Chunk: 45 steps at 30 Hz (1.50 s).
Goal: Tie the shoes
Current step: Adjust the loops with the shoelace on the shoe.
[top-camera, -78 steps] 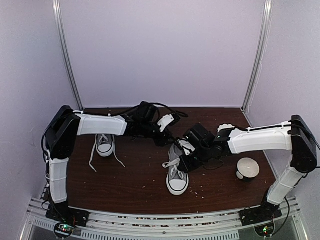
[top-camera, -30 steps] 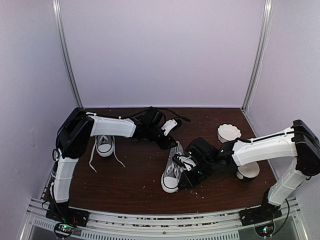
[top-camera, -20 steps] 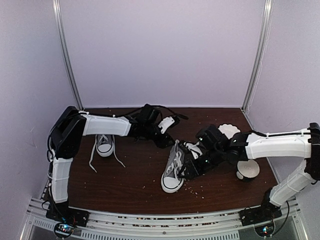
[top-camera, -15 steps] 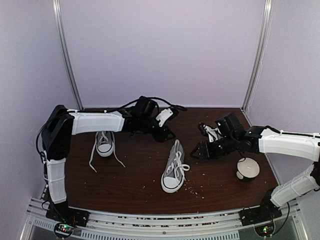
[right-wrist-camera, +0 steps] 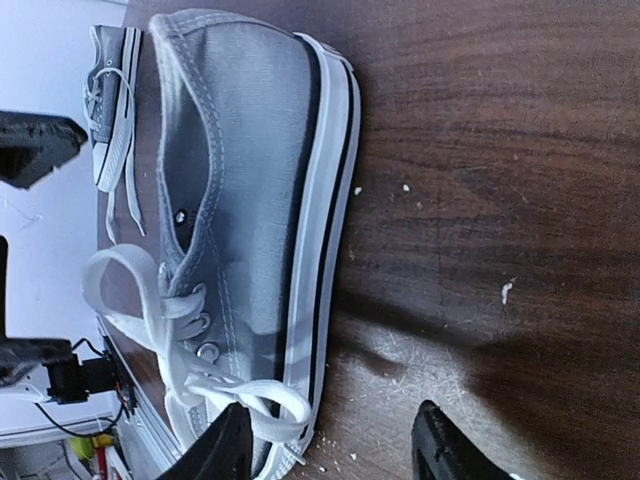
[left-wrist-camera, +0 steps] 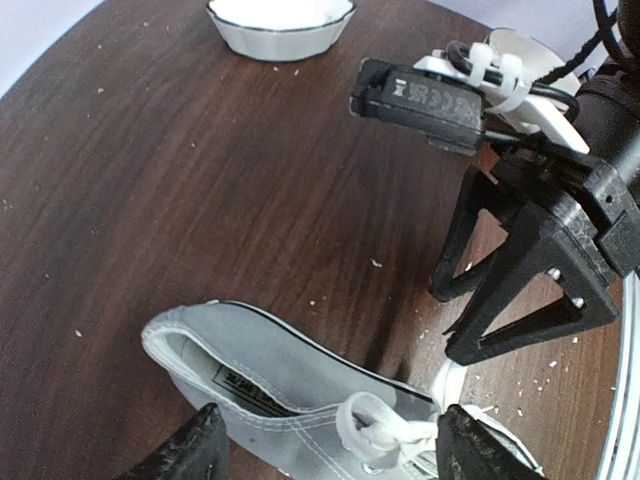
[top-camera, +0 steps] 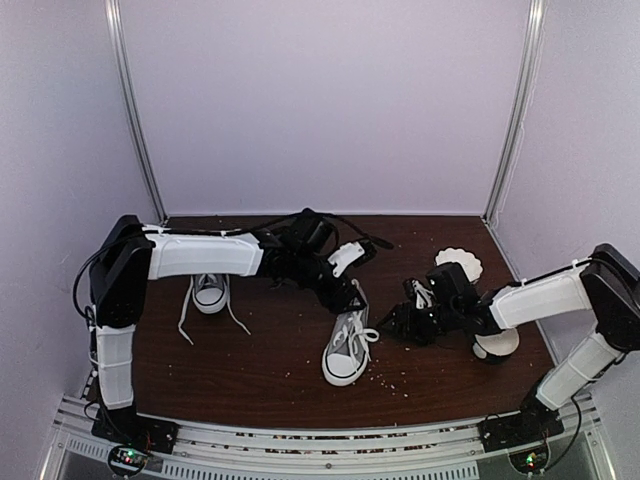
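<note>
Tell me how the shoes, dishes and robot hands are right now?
Middle grey canvas sneaker with white toe cap: standing on its sole, laces in loops.
Left grey canvas sneaker: upright, laces loose and untied.
White scalloped dish: upright, empty.
Round white bowl: partly hidden by the right arm.
Left hand: open, straddling the middle sneaker.
Right hand: open, empty.
</note>
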Tool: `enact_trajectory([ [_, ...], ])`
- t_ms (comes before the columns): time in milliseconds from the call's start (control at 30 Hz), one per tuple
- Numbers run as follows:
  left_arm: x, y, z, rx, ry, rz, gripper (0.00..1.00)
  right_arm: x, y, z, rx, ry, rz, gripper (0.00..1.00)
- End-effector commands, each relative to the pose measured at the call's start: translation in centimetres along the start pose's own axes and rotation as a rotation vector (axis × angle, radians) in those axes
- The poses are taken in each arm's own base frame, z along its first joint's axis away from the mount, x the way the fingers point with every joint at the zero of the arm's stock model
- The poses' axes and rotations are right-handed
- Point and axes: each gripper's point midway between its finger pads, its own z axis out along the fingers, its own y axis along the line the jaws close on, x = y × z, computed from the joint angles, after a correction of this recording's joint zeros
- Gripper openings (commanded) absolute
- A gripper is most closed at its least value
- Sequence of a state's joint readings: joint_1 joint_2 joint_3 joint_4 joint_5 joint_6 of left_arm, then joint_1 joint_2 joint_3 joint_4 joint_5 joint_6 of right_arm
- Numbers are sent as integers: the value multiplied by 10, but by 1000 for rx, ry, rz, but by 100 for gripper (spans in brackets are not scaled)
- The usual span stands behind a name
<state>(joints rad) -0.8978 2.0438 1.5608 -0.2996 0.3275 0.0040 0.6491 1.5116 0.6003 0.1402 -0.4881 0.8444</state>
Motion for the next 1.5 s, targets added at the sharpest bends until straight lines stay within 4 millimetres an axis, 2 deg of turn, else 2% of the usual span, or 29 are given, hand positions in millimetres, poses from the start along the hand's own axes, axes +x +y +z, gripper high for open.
enact_trajectory([
  [0,-9,5,6,-47,-10,-65,72,-21,30,5,-202,-98,128,56],
  [200,-10,-1,13,-37,-7,-79,70,-7,34,19,-259,-69,184,56],
  [433,-2,-7,20,6,15,-71,51,1,38,22,-294,-37,194,52],
  [500,2,-9,20,13,28,-68,47,3,38,22,-292,-32,193,49],
  [633,7,-11,21,24,43,-64,41,6,34,22,-283,-25,195,34],
  [733,11,-11,22,24,58,-62,35,8,33,20,-283,-23,198,31],
  [833,16,-8,21,8,80,-58,46,11,31,20,-277,-10,195,40],
  [900,18,-5,22,-9,87,-56,47,13,30,19,-265,-5,184,41],
  [1133,22,-9,25,17,101,-56,30,17,33,18,-276,26,178,45],
  [1333,19,-9,21,17,90,-49,0,25,34,18,-301,60,176,48],
  [1467,21,-5,15,-9,84,-50,0,24,43,17,-348,71,160,49],
])
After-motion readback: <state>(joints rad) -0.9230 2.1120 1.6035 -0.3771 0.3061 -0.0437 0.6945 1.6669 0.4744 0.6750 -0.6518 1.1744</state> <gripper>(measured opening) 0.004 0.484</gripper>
